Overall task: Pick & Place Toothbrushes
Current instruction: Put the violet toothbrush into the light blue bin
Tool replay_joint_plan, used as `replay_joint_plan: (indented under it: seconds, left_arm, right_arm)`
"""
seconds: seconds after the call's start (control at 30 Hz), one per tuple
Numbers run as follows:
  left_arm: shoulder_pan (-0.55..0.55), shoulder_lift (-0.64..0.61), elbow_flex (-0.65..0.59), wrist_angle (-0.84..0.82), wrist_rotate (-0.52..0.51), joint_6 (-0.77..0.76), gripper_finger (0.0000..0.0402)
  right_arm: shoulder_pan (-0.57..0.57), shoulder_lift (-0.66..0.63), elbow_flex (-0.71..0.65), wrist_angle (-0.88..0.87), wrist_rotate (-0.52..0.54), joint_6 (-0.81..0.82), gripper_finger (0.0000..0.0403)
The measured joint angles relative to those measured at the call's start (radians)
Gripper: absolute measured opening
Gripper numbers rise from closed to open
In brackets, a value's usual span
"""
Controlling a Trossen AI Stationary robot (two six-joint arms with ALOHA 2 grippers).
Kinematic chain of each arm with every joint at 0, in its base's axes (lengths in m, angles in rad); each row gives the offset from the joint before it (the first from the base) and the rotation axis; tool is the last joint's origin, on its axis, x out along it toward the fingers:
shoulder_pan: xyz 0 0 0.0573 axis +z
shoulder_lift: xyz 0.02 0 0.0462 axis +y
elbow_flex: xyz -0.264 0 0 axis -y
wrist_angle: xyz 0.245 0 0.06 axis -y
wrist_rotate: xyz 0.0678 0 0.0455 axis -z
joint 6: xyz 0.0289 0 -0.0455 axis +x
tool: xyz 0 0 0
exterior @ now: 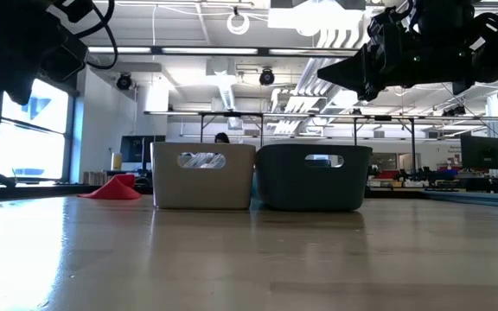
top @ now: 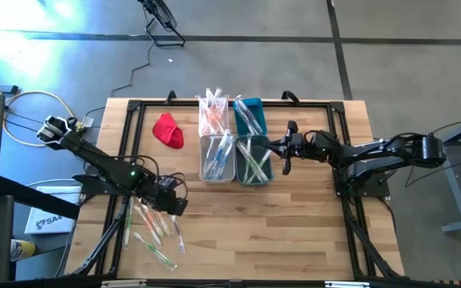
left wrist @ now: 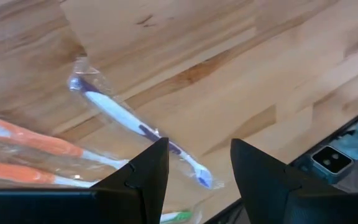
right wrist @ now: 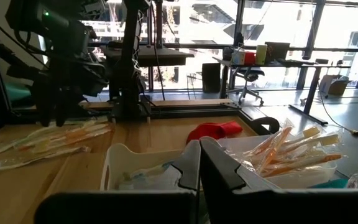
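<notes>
Several wrapped toothbrushes (top: 154, 228) lie loose on the wooden table near its front left. My left gripper (top: 176, 202) hovers over their right edge, open and slanting down. In the left wrist view a blue-handled toothbrush (left wrist: 123, 115) lies flat on the wood, one end showing in the gap of my left gripper (left wrist: 197, 165); orange ones (left wrist: 36, 143) lie beside it. My right gripper (top: 286, 154) is shut and empty, level above the right rim of the front teal bin (top: 254, 160). More toothbrushes fill the bins.
Four small bins stand together mid-table: a white one (top: 213, 116) with orange brushes, a teal one (top: 249, 114) behind, a grey one (top: 217, 158) in front. A red cloth (top: 169, 130) lies left of them. A black frame (top: 126, 144) edges the table.
</notes>
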Motion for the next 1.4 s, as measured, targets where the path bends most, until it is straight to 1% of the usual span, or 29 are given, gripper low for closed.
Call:
replay_joint_plan:
  seconds: [0.13, 0.5, 0.6, 0.73, 0.9, 1.13, 1.23, 1.4]
  left_arm:
    - [-0.001, 0.0, 0.0, 0.029, 0.0, 0.001, 0.0168]
    - [0.0, 0.0, 0.0, 0.037, -0.001, 0.001, 0.0168]
    - [0.0, 0.0, 0.0, 0.037, -0.029, -0.004, 0.0168]
    - [0.0, 0.0, 0.0, 0.03, -0.038, -0.013, 0.0168]
    - [0.0, 0.001, 0.0, -0.01, -0.038, -0.131, 0.0168]
    - [0.0, 0.019, 0.001, -0.087, -0.038, -0.187, 0.0168]
    - [0.0, 0.055, 0.0, -0.102, -0.011, -0.185, 0.0168]
    - [0.0, 0.14, 0.0, -0.093, 0.104, -0.161, 0.0168]
  right_arm:
    - [0.0, 0.0, 0.0, 0.0, 0.0, 0.0, 0.0002]
    - [0.0, 0.0, 0.0, 0.0, 0.0, 0.0, 0.0002]
    - [0.0, 0.0, 0.0, 0.0, 0.0, 0.0, 0.0002]
    - [0.0, 0.0, 0.0, 0.0, 0.0, 0.0, 0.0002]
    - [0.0, 0.0, 0.0, 0.0, 0.0, 0.0, 0.0002]
    - [0.0, 0.0, 0.0, -0.005, 0.0, 0.0, 0.0002]
    - [0.0, 0.0, 0.0, -0.005, 0.0, 0.0, 0.0002]
    - [0.0, 0.0, 0.0, -0.005, 0.0, 0.0, 0.0002]
